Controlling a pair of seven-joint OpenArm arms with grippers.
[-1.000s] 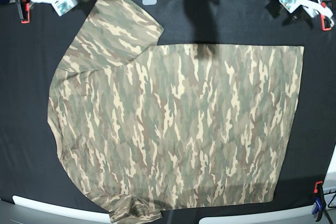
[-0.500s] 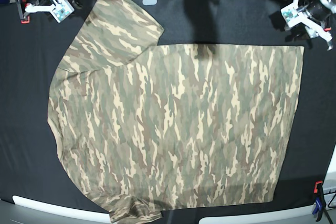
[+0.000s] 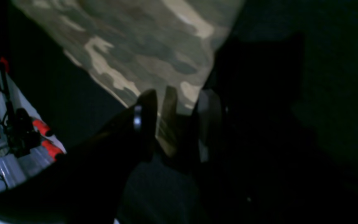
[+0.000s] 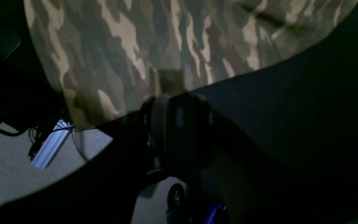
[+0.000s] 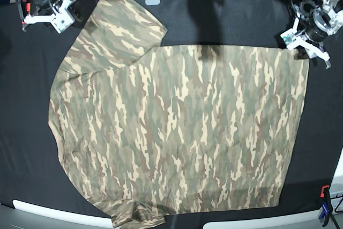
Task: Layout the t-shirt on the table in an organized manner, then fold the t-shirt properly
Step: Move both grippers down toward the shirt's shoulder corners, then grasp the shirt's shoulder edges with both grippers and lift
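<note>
The t-shirt point(image 5: 182, 132) lies spread flat on the table point(image 5: 21, 132), its long axis running across the base view: neck end and shoulders toward that view's left, straight hem toward its right. One sleeve point(image 5: 120, 28) fans out toward the far left corner; the other sleeve point(image 5: 136, 215) is bunched and partly tucked at the near edge, so I judge the layout nearly but not fully tidy. The relation that matters is at the far hem corner point(image 5: 305, 51): my left gripper point(image 5: 306, 40) sits just beside it, at the far right of the base view, with the cloth stretching away from it toward the near side and the neck end. In the left wrist view that corner point(image 3: 194, 90) runs down between my fingers, which stand apart with a strip of camouflage in the gap; I cannot tell whether they touch the fabric yet. My right gripper point(image 5: 51, 17) is at the far left corner, beside the outer edge of the spread sleeve but off it, over bare black cloth. In the right wrist view its fingers point(image 4: 179, 124) look close together with nothing between them, though the dark view leaves that uncertain. So the left arm is the nearer to a grasp, while the right would have to reach in toward the sleeve. The black table cloth shows open margins at the left, right and far sides, but the bunched sleeve reaches over the near edge, with clamps point(image 5: 324, 199) at the edges well clear of the shirt.
</note>
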